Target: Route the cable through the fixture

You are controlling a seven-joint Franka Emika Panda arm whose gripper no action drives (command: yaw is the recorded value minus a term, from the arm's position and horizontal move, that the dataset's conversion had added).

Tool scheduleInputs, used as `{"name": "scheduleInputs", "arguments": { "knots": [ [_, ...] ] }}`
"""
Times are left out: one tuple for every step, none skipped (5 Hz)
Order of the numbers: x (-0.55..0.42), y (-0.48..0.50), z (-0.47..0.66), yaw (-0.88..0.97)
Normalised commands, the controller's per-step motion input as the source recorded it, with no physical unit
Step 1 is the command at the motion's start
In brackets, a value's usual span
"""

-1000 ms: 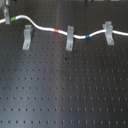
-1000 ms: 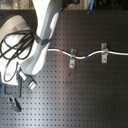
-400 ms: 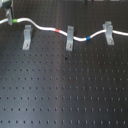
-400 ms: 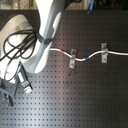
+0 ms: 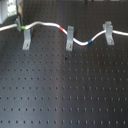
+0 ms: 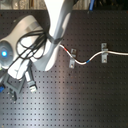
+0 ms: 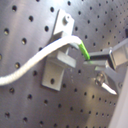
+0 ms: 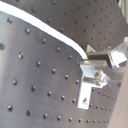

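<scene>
Item: cable (image 5: pixel 47 24). White cord with green, red and blue bands. In the first exterior view it runs across the upper part of the frame, from the upper left edge to the upper right edge, in shallow waves.

Item: clips, three, grey, upright on the black perforated board (image 5: pixel 65 95). In the first exterior view the left clip (image 5: pixel 26 37) stands at upper left, the middle clip (image 5: pixel 70 37) at upper centre, the right clip (image 5: pixel 108 32) at upper right. The cable crosses the tops of the middle and right clips and appears seated in both. At the left clip it passes over the top with the green band (image 5: pixel 21 26) just beside it. Whether it lies inside the slot cannot be told there.

Item: gripper (image 7: pixel 92 60). In the first wrist view, at centre right, the fingertips are pinched on the cable at the green band, next to the left clip. The cord bends across the face of that clip.

Item: arm (image 6: pixel 55 30). In the second exterior view it fills the upper left and hides the left clip.

Step in hand, as judged: routing at the left clip, the last of the three.

Next move, as judged: pull the held end taut, line the cord up over the slot, press it down until it seats, then let go. The slot is narrow, so careful alignment is needed.
</scene>
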Motion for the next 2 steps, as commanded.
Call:
{"name": "scheduleInputs", "arguments": {
  "knots": [
    [0.023,-0.599,-0.01,0.24],
    [-0.178,-0.545,0.00,0.18]
  ]
}}
